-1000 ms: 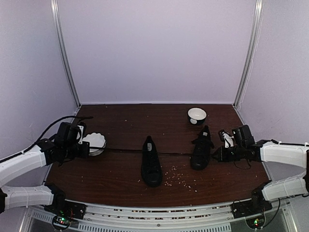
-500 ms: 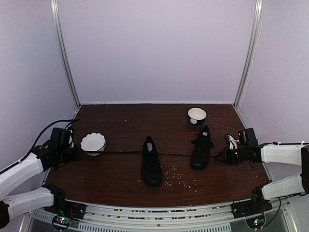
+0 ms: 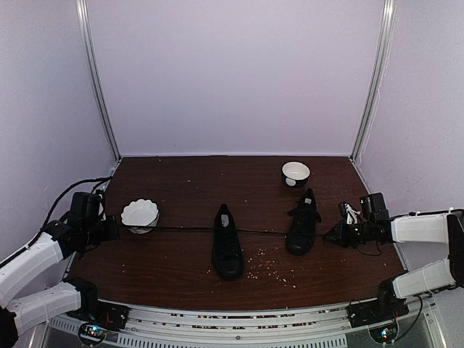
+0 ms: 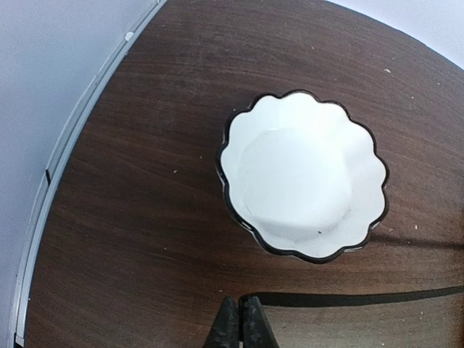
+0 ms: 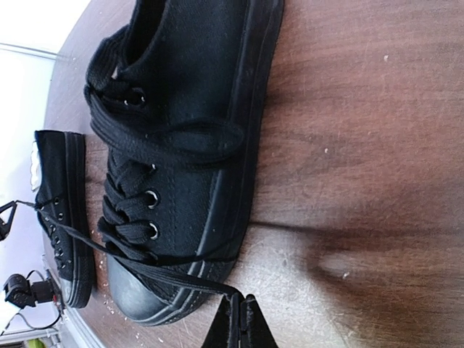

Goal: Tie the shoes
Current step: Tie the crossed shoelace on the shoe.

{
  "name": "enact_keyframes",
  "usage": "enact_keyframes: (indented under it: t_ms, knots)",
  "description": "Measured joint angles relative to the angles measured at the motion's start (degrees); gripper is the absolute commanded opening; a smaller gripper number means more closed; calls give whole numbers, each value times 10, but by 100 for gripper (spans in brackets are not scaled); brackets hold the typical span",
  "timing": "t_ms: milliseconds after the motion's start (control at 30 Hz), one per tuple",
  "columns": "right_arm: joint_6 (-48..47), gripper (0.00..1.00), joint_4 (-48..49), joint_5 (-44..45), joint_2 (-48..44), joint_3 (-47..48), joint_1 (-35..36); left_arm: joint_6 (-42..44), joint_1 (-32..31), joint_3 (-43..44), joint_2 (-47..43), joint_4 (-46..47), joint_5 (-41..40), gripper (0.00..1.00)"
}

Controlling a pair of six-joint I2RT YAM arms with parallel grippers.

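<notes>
Two black shoes stand mid-table: one in the centre (image 3: 227, 245) (image 5: 61, 210), the other to its right (image 3: 303, 223) (image 5: 188, 109). A thin black lace (image 3: 181, 229) (image 4: 348, 297) runs taut from the centre shoe out to my left gripper (image 3: 114, 229) (image 4: 241, 319), which is shut on its end just in front of a scalloped white bowl (image 3: 140, 214) (image 4: 304, 174). The other lace end (image 5: 145, 264) crosses the toe of the right shoe to my right gripper (image 3: 328, 238) (image 5: 239, 308), shut on it low beside that shoe.
A round white bowl (image 3: 296, 173) sits at the back right. Pale crumbs (image 3: 272, 268) lie scattered in front of the shoes. Enclosure walls and metal posts (image 3: 101, 94) close in the sides; the table's left edge (image 4: 65, 152) is near my left gripper.
My left arm has drawn back leftward, off the scalloped bowl, and my right arm has shifted right, away from the shoe. The lace stays stretched between them.
</notes>
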Motion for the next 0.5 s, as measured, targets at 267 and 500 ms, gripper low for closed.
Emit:
enact_keyframes:
  t_ms: [267, 500]
  knots:
    - [-11, 0, -54, 122, -38, 122, 195, 27, -145, 46, 68, 14, 11, 0]
    - [-17, 0, -33, 196, 99, 245, 362, 63, -268, 153, 285, 73, 46, 0]
